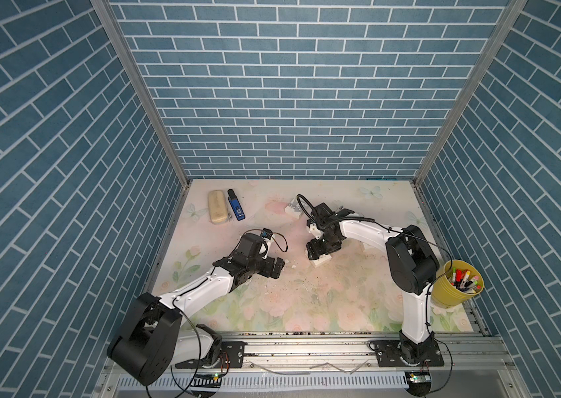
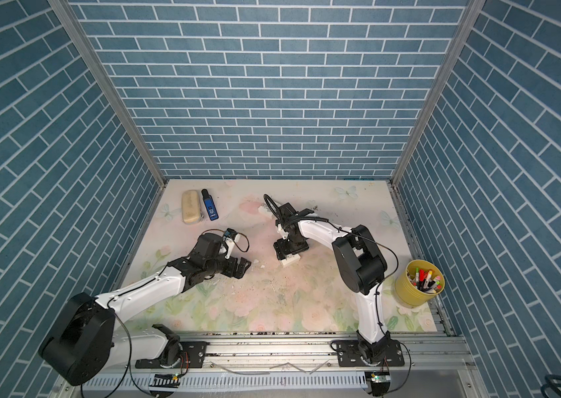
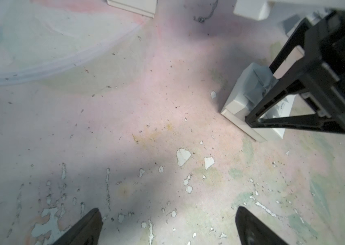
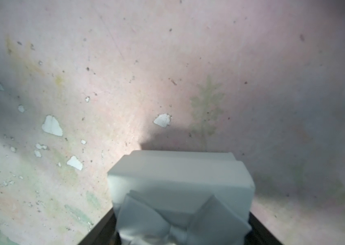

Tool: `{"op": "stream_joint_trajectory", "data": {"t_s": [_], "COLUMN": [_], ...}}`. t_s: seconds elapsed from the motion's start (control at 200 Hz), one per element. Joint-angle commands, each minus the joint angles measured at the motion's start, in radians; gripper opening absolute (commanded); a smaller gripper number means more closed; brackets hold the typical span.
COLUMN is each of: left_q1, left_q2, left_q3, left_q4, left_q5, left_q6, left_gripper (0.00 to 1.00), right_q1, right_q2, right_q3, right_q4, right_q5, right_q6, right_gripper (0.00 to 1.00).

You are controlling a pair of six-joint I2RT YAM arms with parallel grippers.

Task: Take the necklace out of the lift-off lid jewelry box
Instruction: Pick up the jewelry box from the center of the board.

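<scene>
The white jewelry box [image 3: 241, 99] stands closed on the floral mat, with a pale ribbon bow on its lid [image 4: 180, 191]. My right gripper [image 4: 182, 229] points down over it, a black finger [image 3: 273, 122] at each side; both top views show it there [image 1: 320, 253] [image 2: 287, 253]. Another white box [image 1: 294, 206] [image 3: 133, 7] lies farther back. A thin dark chain, the necklace [image 3: 205, 15], lies loose on the mat beyond the box. My left gripper [image 3: 167, 210] [image 1: 277, 267] hovers open and empty to the box's left.
A beige case [image 1: 218, 207] and a blue device [image 1: 236, 205] lie at the back left. A yellow cup of markers [image 1: 458, 287] stands at the right edge. Blue brick walls close three sides. The mat is scuffed with white flakes [image 3: 183, 156].
</scene>
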Motion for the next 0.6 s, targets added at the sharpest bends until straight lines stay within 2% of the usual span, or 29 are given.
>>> {"op": "stream_joint_trajectory", "data": {"t_s": [0.0, 0.1, 0.19, 0.35, 0.495, 0.595], "left_q1": [-0.066, -0.17, -0.222, -0.228, -0.233, -0.241], "left_q2": [-0.003, 0.021, 0.063, 0.112, 0.185, 0.227], "left_q3": [-0.057, -0.126, -0.11, -0.112, -0.061, -0.06], "left_q4": [0.174, 0.404, 0.452, 0.59, 0.589, 0.664], "left_q5": [0.017, -0.066, -0.093, -0.065, 0.007, 0.044], "left_q6": [0.068, 0.18, 0.304, 0.335, 0.359, 0.356], "left_gripper": [1.0, 1.0, 1.0, 1.0, 0.99, 0.99], "right_q1": [-0.02, -0.053, -0.091, -0.145, -0.195, -0.213], "right_q2": [-0.046, -0.066, -0.083, -0.124, -0.134, -0.145], "right_q3": [-0.015, -0.019, -0.044, -0.084, -0.104, -0.102], "right_q4": [-0.035, -0.061, -0.049, -0.026, -0.02, -0.028], "right_q5": [-0.083, -0.148, -0.199, -0.287, -0.389, -0.429], "right_q6": [-0.046, -0.049, -0.046, -0.005, 0.012, 0.008], "right_gripper": [0.75, 0.74, 0.74, 0.74, 0.73, 0.73]}}
